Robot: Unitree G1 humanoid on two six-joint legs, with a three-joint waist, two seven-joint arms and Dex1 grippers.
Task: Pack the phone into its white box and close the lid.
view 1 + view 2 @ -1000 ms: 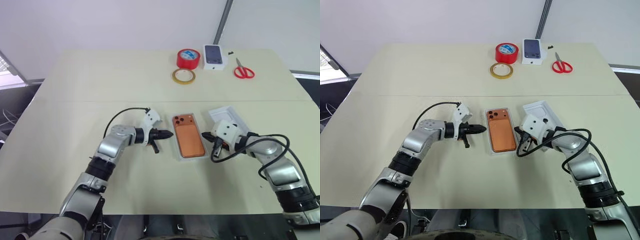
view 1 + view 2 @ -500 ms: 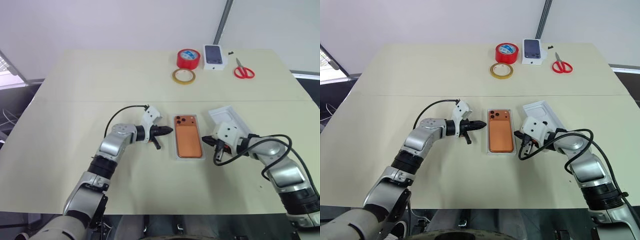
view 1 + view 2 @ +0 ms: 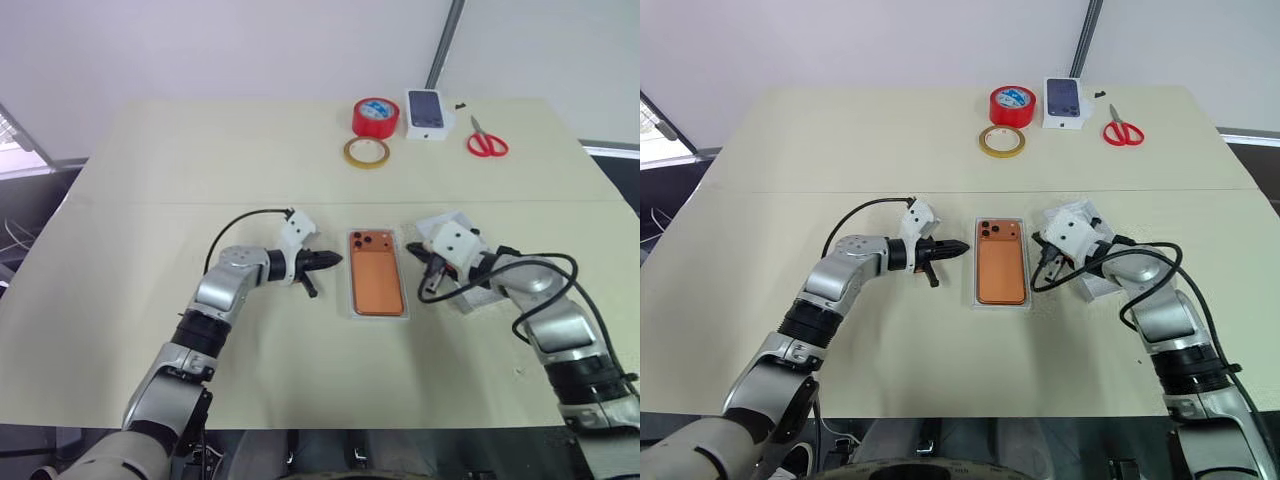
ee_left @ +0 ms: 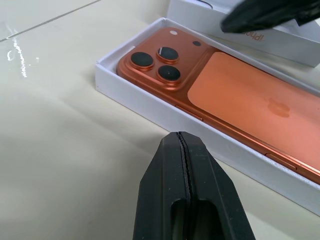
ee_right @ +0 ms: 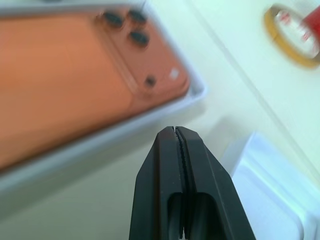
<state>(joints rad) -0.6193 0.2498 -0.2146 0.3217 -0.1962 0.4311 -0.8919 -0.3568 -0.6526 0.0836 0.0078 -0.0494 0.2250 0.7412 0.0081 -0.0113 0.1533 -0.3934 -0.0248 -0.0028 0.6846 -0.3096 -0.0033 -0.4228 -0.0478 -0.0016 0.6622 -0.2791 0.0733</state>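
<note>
Right gripper [image 3: 1039, 243] rose beside the lid [image 3: 1098, 287], jaws together. Left gripper [image 3: 962, 247] likewise pinched, empty. One phone [image 3: 1001, 265] lay in one white box [image 3: 974, 296]

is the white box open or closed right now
Open. The white box has no cover on it: the phone lies in it camera side up, fully exposed, and the lid rests apart beside it.

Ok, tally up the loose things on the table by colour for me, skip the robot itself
Red: 2, the tape roll and the scissors
Yellow: 1, the tape ring
Orange: 1, the phone
White: 3, the white box under the phone, the lid, the small carton
Total: 7
</note>
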